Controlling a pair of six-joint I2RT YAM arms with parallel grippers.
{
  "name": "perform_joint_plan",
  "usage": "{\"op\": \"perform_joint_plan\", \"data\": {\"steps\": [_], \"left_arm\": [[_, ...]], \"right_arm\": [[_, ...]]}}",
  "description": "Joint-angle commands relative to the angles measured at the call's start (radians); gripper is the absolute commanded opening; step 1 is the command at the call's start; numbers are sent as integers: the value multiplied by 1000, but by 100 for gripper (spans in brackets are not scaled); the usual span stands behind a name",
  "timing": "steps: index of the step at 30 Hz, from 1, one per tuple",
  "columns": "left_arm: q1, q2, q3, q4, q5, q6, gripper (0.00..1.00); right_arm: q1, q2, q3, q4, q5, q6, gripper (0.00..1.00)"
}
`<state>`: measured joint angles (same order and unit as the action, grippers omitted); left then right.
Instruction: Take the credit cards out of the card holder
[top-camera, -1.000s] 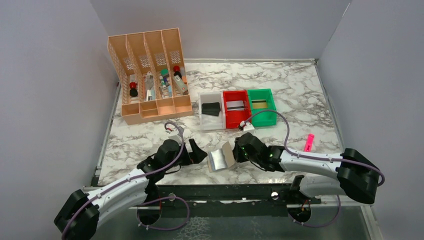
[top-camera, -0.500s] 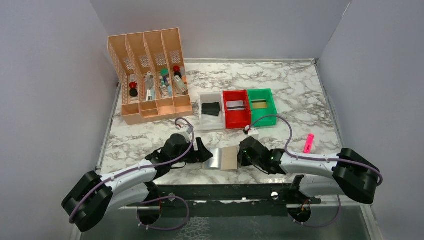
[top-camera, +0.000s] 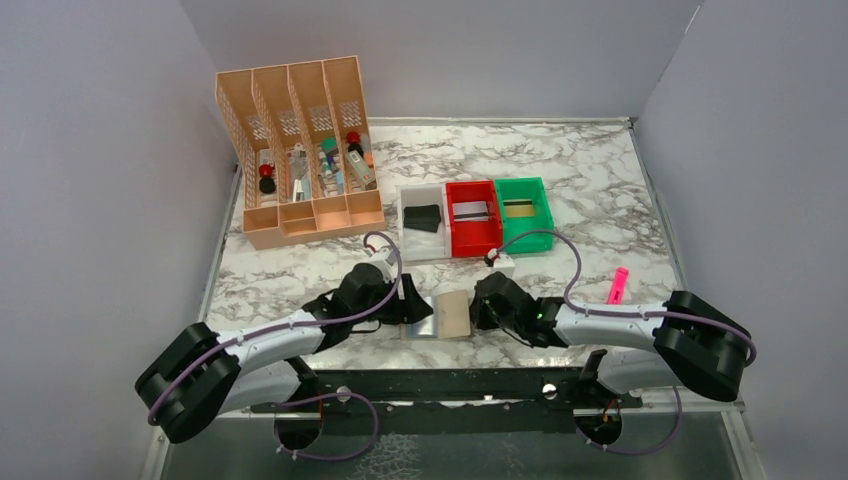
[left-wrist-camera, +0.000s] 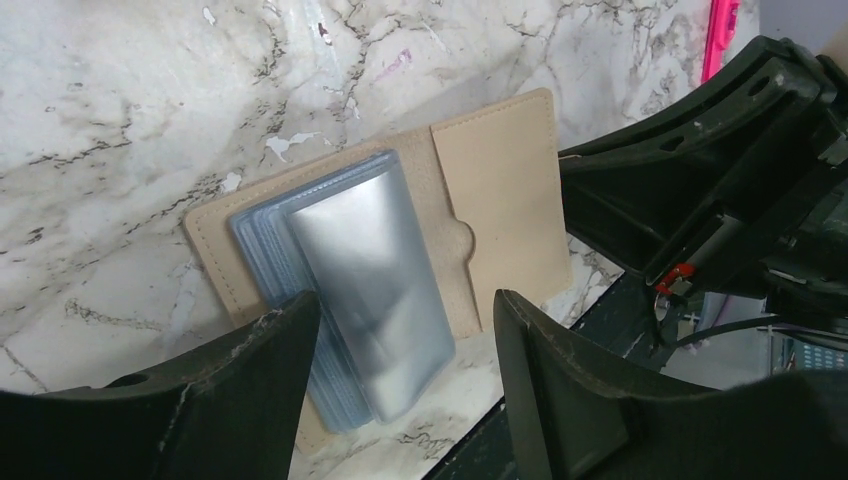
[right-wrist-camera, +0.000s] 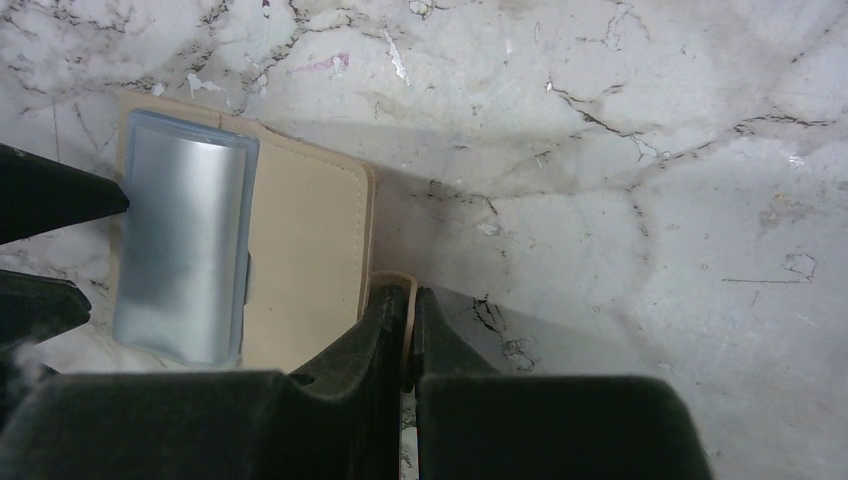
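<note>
Tan leather laid open on the marble bench (top-camera: 600, 180): the holder (top-camera: 455, 313) sits at the lower middle of the top view, between the two hands. Its pale blue-grey sleeves are fanned over its left part, and the silvery cards (left-wrist-camera: 370, 275) show as a stack with one glossy face uppermost. The right hand (right-wrist-camera: 408, 300) is clenched on the small tan tab at the holder's edge; in its own view the fingers press together with a sliver of tan between them. The left hand (left-wrist-camera: 405, 308) is released. Its two fingers stand apart at the lower centre of its view, either side of the near end of the stack, and I cannot tell whether either pad touches it. The step in hand looks like closing on the top card to draw it out, with the removal itself not yet begun. To do it well, the left fingers should come together on the card's free end alone, catching its edge rather than the whole fan of sleeves beneath. They need a firm bite, since the plastic looks slick. The pull should run straight along the card's length toward the pocket's open end, low over the bench, not upward, which would likely lift the holder with it. The right hand's part is to pin the tab down so the leather neither slides nor folds shut. The likeliest faults are several sleeves caught together, or the card slipping free halfway.
</note>
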<state>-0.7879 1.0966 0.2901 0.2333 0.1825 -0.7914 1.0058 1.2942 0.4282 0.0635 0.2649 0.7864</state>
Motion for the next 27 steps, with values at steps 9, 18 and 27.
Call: {"op": "perform_joint_plan", "data": {"steps": [9, 18, 27], "left_arm": [[-20, 51, 37, 21, 17, 8, 64], [-54, 88, 92, 40, 29, 18, 64], [-86, 109, 119, 62, 29, 19, 64]], "right_arm": [[-4, 10, -17, -65, 4, 12, 7], [-4, 27, -17, -46, -29, 19, 8], [-5, 34, -16, -42, -37, 28, 9]]}}
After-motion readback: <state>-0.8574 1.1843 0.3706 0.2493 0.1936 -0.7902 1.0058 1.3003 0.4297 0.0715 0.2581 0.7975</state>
